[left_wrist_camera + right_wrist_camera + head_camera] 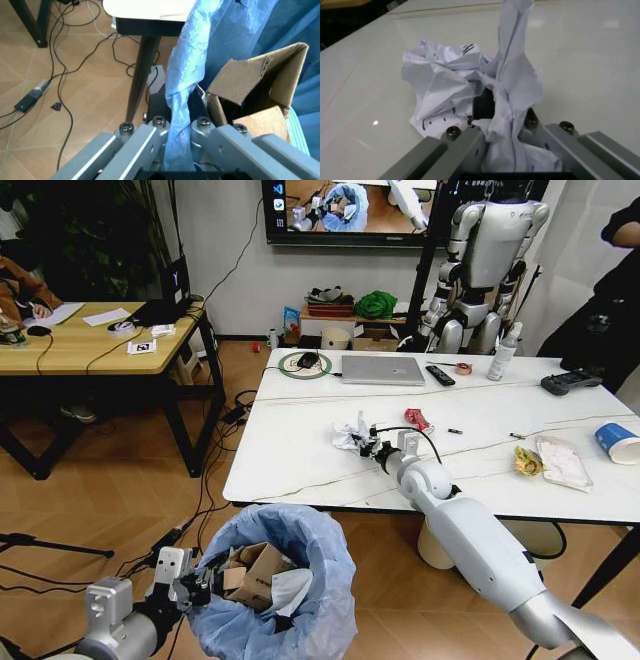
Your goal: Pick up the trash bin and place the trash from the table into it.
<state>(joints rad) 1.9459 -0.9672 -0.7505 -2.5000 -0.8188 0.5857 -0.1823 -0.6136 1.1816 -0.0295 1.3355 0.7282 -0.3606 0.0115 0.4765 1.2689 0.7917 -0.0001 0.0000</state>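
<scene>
In the head view, the trash bin (285, 580) is held below the near edge of the worktop (300, 450) by the left tool (192, 588), presumably so litter can be dropped in; torn cardboard (258, 570) is already inside. The right tool (368, 444) is seen at the crumpled white paper (349, 432).

In the left wrist view, the blue bag (179, 112) is pinched between the clenched fingers.

In the right wrist view, the paper is clamped by the right tool, touching the marble.

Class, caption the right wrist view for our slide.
Right gripper shut on crumpled white paper on the table.
</scene>
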